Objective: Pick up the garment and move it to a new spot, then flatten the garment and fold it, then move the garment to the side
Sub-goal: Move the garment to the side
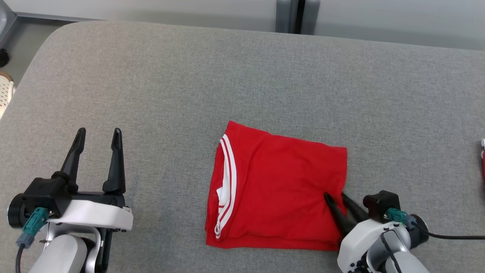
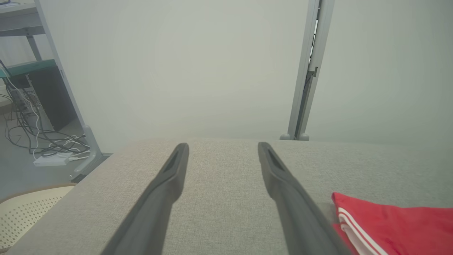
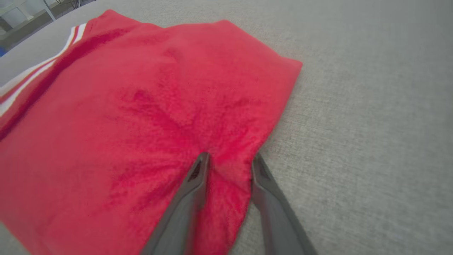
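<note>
Garment (image 1: 276,185), red and folded into a rough rectangle, lies on the grey cloth-covered table (image 1: 242,76), a little right of the middle and toward the near edge as we look down from the head. Starting at the far left, we see the corner of a cream perforated chair (image 1: 4,89) beyond the table's edge. Next comes our left gripper (image 1: 99,132), over bare table and well apart from the garment, its two fingers spread wide with nothing between them. From the left wrist we see those same fingers parted over the grey cloth, with the garment's striped corner (image 2: 396,226) low on the right and a tangle of cables (image 2: 35,138) on the floor at the left. Moving right, the garment's left side carries white stripes (image 1: 229,167) that curve down its folded edge. The layers stack neatly along the near edge. At its lower right corner sits our right gripper (image 1: 335,196), fingers drawn narrow and pressed into the cloth. From the right wrist we see a ridge of red fabric (image 3: 141,106) pinched up between the two fingers, with creases fanning out from that spot and grey table just beside the outer finger. At the far right edge, a small red and white scrap (image 1: 483,155) peeks in. We cannot tell what it is.
</note>
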Motion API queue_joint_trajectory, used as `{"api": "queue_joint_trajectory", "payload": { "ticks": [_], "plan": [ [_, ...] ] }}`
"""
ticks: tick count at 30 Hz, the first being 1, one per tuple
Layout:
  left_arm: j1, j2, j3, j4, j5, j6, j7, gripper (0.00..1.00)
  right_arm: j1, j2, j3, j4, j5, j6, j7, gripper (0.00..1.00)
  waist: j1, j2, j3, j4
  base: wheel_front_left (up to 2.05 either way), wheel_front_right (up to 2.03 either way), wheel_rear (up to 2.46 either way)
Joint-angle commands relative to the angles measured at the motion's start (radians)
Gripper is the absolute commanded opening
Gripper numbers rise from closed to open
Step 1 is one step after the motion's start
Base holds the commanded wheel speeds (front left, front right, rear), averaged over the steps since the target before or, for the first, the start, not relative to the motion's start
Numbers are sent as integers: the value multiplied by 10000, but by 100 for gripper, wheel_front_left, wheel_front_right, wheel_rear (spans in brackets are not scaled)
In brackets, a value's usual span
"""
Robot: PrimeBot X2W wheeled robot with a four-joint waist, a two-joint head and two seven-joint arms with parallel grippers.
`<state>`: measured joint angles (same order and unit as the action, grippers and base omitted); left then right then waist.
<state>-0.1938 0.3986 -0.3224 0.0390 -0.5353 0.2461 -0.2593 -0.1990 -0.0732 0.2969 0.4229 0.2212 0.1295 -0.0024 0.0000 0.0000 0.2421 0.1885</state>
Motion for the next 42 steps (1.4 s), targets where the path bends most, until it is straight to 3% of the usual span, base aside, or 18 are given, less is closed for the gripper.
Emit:
{"api": "queue_joint_trajectory", "payload": {
  "ticks": [1, 10, 19, 31, 36, 42],
  "plan": [
    [-198, 37, 62, 1, 83, -46, -57, 100, 95, -35, 61, 225, 40, 24, 57, 0, 0, 0, 16, -7, 0, 0, 0],
    [-236, -145, 435, -371, 344, -74, -66, 100, -28, -378, -486, -445, -441, -12, -418, 0, 0, 0, 177, -497, 0, 0, 0],
    [-148, -72, 452, -631, 626, -205, -36, 100, 411, -1189, -590, -1335, -865, -7, 26, 0, 0, 0, 403, -1837, 0, 0, 0],
    [-784, 434, 182, -1226, 931, -393, 568, 100, -1076, -3105, -697, -2529, -1201, 7, 144, 0, 0, 0, 1191, -3961, 0, 0, 0],
    [-1154, 522, 61, -1297, 989, -532, 730, 100, -1954, -4169, -660, -2791, -909, 10, 423, 0, 0, 0, 1522, -4382, 0, 0, 0],
    [-1546, 488, -90, -1232, 1043, -638, 776, 100, -2831, -5549, -438, -2191, -162, 10, 464, 0, 0, 0, 1815, -4393, 0, 0, 0]
  ]
}}
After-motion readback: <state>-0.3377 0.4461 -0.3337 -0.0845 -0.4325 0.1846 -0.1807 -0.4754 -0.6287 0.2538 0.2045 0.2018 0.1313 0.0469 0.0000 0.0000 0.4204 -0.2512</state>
